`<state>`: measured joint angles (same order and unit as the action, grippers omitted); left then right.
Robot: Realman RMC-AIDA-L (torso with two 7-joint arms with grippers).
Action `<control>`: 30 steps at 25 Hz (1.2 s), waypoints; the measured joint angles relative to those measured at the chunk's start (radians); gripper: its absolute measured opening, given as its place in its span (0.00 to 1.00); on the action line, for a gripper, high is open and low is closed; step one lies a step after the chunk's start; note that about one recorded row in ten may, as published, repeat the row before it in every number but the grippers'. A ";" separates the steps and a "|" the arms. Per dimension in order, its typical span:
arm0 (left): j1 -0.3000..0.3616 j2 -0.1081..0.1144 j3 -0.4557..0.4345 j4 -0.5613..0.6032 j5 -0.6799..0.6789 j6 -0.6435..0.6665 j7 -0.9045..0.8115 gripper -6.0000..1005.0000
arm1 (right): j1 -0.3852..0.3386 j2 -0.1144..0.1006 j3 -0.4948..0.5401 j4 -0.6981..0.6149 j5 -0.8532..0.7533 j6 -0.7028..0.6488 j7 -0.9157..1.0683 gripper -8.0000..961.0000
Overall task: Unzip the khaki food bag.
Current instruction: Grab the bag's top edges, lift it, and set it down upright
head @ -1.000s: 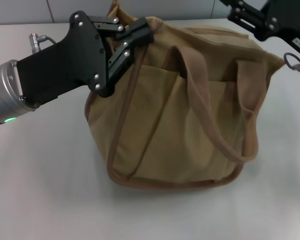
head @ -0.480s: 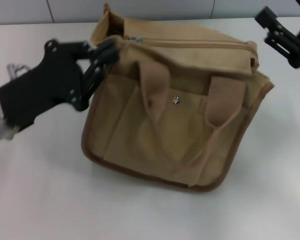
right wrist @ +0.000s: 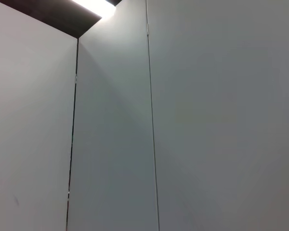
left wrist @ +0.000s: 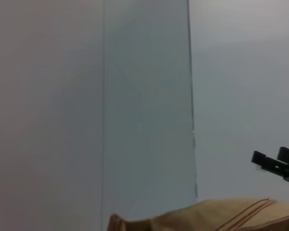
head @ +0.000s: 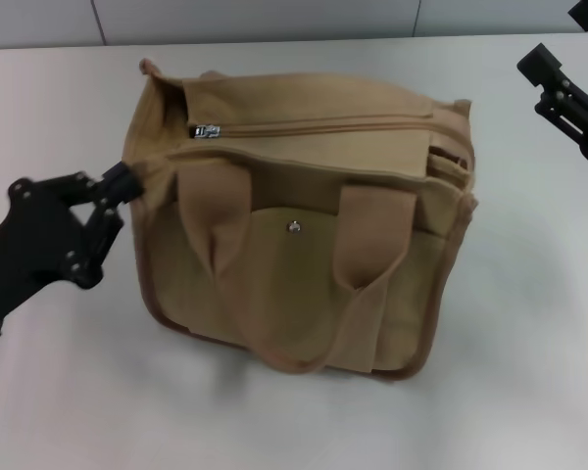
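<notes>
Khaki food bag (head: pixel 304 264): upright at the centre of the white worktop (head: pixel 529 372), top zipper closed, silver pull (head: pixel 207 131) at its left end. Left tool (head: pixel 127 178): at the bag's left upper corner, fingers pinched on the fabric. Right tool (head: pixel 568 83): raised at far right, well apart from the bag, grip state indiscernible.

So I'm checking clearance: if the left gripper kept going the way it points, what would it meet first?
The left gripper points at the khaki food bag, so it would probably meet the bag's near end panel first; its tips already look at the fabric.
</notes>
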<state>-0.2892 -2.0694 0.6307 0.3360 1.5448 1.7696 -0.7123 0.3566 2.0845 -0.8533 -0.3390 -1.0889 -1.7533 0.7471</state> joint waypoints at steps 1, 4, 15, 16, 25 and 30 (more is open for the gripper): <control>0.008 -0.001 -0.006 0.000 0.000 0.001 0.000 0.04 | 0.000 0.000 0.001 0.000 0.000 -0.001 0.000 0.88; 0.034 -0.001 -0.023 -0.001 -0.004 0.014 -0.003 0.04 | -0.001 0.000 0.003 0.001 -0.002 -0.007 0.000 0.88; 0.109 0.005 -0.018 0.007 0.031 0.096 -0.010 0.28 | -0.008 0.000 0.004 0.001 0.001 -0.011 0.000 0.88; 0.107 0.005 -0.017 0.005 0.042 0.091 -0.010 0.33 | -0.008 0.000 0.004 0.001 0.002 -0.011 0.000 0.88; 0.025 -0.002 0.001 -0.051 0.065 -0.041 0.001 0.67 | -0.008 -0.001 0.003 0.000 0.003 -0.010 0.000 0.88; -0.030 -0.002 0.007 -0.096 0.065 -0.075 0.002 0.76 | -0.008 -0.001 0.003 0.001 0.003 -0.009 0.000 0.88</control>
<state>-0.3187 -2.0718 0.6375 0.2402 1.6096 1.6948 -0.7103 0.3488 2.0831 -0.8498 -0.3380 -1.0860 -1.7623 0.7469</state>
